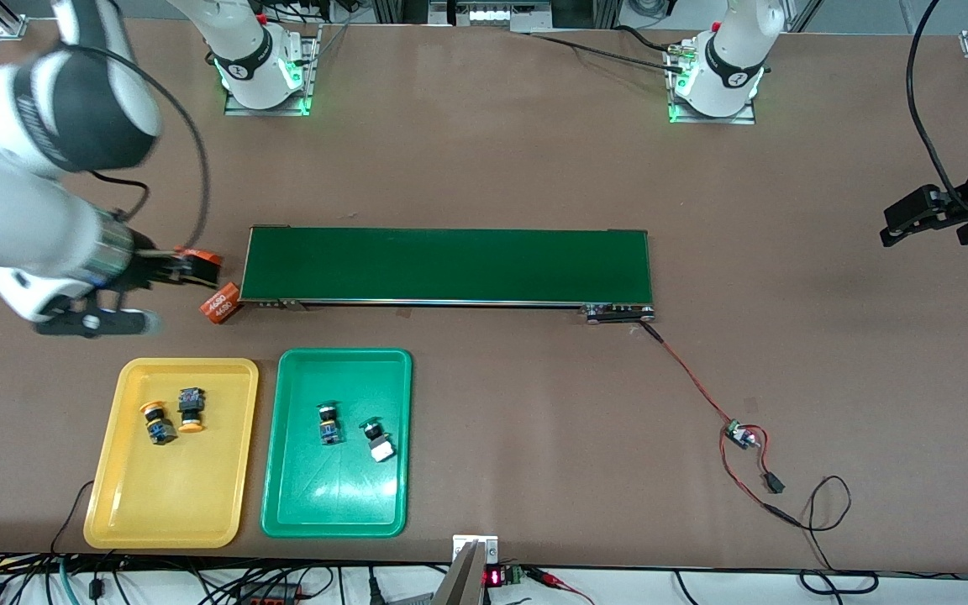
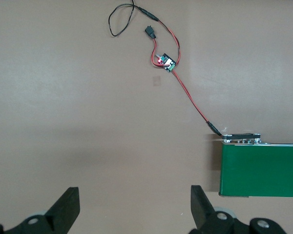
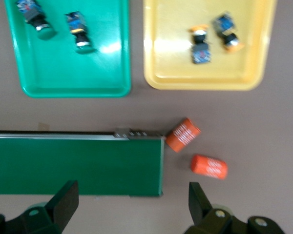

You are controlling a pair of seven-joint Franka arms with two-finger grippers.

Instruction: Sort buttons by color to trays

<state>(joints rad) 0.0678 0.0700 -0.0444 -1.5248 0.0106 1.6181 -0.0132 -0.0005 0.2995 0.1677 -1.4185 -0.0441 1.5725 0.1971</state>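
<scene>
Down at the near edge of the table sit the two trays side by side, and the sorting looks complete. The yellow tray (image 1: 171,504), toward the right arm's end, holds two orange-capped buttons (image 1: 159,422) and (image 1: 191,409) lying close together in its farther half. Just beside it, the green tray (image 1: 335,504) carries the two green-capped buttons (image 1: 329,423) and (image 1: 379,440), also near each other in its farther half. So every button in view is already in the tray matching its cap, and I see none loose on the table or on the belt; my read is that nothing is left to sort, only the arms to park. Moving farther from the camera, the long dark-green conveyor belt (image 1: 448,265) lies bare across the middle, with two orange cylinders (image 3: 182,134) and (image 3: 209,166) resting just off its end toward the right arm. The right gripper (image 3: 129,200) hangs over that end of the belt, fingers spread wide and carrying nothing. At the belt's other end a red and black wire (image 1: 697,382) trails to a small circuit board (image 1: 738,434). The left gripper (image 2: 135,207) waits above bare tabletop by that end, jaws wide apart, empty as well.
</scene>
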